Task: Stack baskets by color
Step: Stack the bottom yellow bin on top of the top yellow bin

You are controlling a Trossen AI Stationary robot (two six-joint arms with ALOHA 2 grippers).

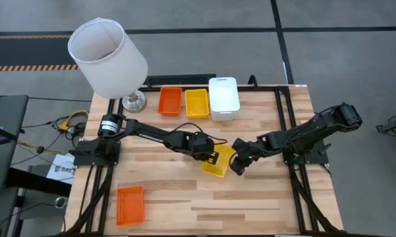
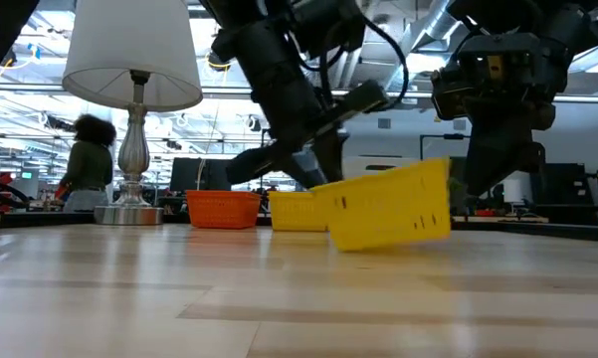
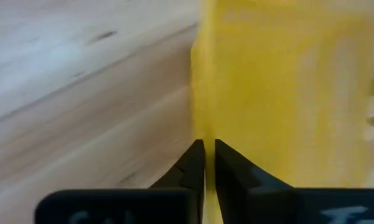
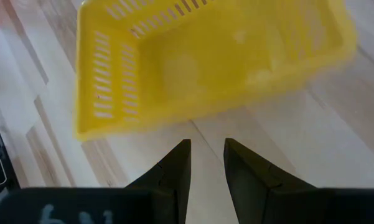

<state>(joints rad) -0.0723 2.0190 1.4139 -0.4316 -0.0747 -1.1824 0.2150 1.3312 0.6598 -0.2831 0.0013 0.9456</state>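
Pinching the tilted yellow basket's wall, the left fingers grip it; the right fingers sit partly open just beside

The left arm reaches from its base near the table's left edge across to the middle of the table, elbow bent and wrist angled down. The left gripper has its fingers pinched tight on the wall of a tilted yellow basket. The right arm stretches in from the right edge, forearm sloping down toward the centre. The right gripper, fingers partly open and holding nothing, hangs just beside the same basket.
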